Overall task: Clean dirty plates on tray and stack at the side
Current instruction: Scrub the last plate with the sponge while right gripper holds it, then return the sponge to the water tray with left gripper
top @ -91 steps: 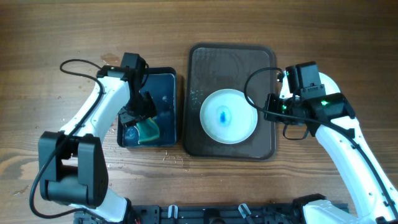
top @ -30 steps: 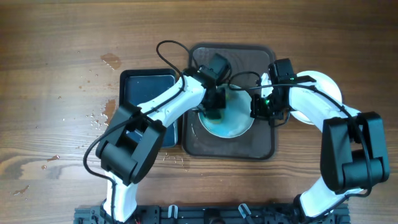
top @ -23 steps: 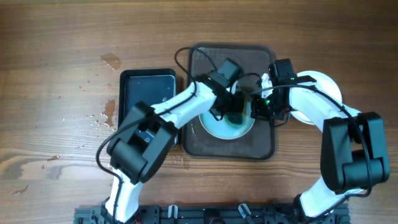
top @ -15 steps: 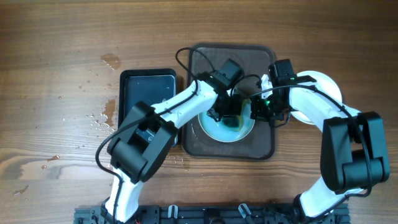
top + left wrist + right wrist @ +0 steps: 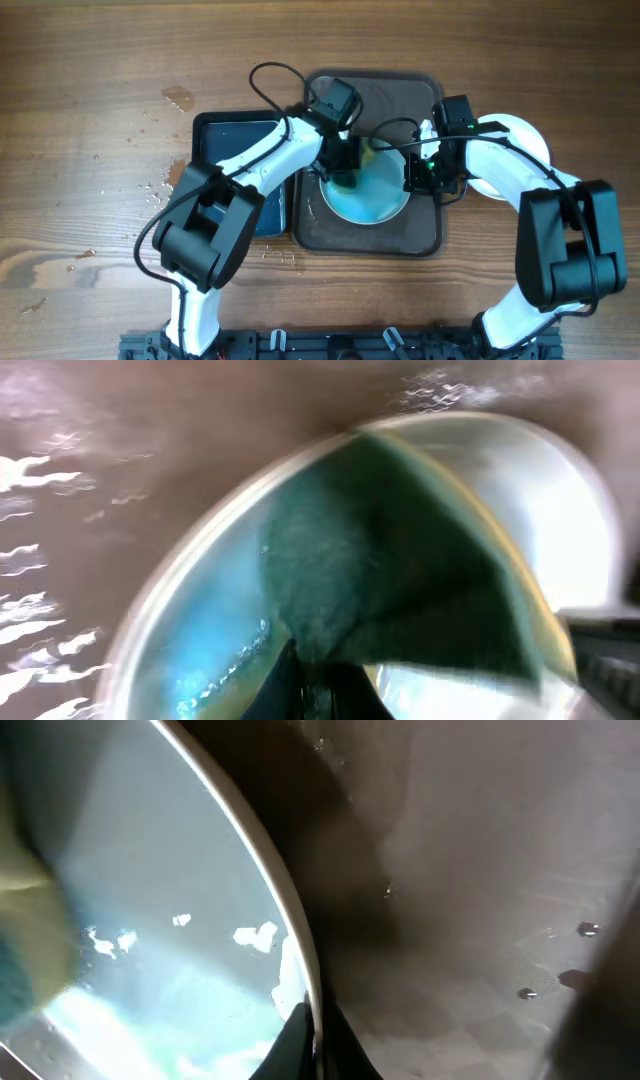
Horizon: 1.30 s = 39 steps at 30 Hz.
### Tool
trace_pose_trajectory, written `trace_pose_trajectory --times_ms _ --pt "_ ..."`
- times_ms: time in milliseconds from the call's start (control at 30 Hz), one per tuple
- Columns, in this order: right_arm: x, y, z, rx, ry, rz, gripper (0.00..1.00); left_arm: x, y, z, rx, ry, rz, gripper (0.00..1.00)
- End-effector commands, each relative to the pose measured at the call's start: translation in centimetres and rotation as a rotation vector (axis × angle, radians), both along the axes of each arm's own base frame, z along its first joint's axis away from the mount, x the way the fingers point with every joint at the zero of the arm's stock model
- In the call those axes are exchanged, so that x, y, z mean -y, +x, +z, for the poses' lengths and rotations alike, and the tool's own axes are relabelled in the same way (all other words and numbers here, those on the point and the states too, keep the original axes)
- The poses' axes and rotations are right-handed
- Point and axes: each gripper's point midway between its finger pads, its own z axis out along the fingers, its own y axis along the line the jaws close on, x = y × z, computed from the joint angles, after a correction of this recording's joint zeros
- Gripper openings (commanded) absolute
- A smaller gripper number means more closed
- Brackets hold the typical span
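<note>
On tray (image 5: pixel 422 236): left hand (image 5: pixel 345 168) clenches sponge (image 5: pixel 370 560) against plate (image 5: pixel 378 198); right hand (image 5: pixel 413 178) pinches plate rim.

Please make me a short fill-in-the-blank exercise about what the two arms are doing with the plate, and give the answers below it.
1. The left gripper holds a sponge whose colour is ____.
2. The right gripper grips the plate at its ____.
3. The tray carries only ____ plate.

Missing words: green; rim; one
</note>
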Motion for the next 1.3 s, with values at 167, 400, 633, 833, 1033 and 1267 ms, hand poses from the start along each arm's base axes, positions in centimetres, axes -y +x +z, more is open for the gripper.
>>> trace_pose_trajectory --times_ms 167,400,633,833,1033,1267 --pt "0.8 -0.5 -1.4 -0.024 -0.052 0.020 0.04 8.9 -8.9 -1.1 -0.211 -0.219 -0.218 0.04" --pt "0.7 -0.5 -1.4 -0.024 -0.052 0.020 0.04 2.0 -5.9 -3.2 -0.186 0.023 -0.087 0.04" --pt "0.7 -0.5 -1.4 -0.023 -0.052 0.020 0.04 -9.4 0.2 -1.6 -0.002 0.374 0.138 0.04" --pt "0.7 -0.5 -1.4 -0.024 -0.052 0.020 0.04 -6.8 -0.2 2.2 -0.008 0.188 0.125 0.04" --pt "0.8 -0.5 -1.4 -0.025 -0.052 0.019 0.04 -6.4 -1.3 10.0 -0.059 -0.116 0.149 0.04" --pt "1.4 -0.1 -1.5 -0.031 -0.093 -0.068 0.04 -22.9 -1.3 10.9 -0.027 0.263 0.505 0.04"
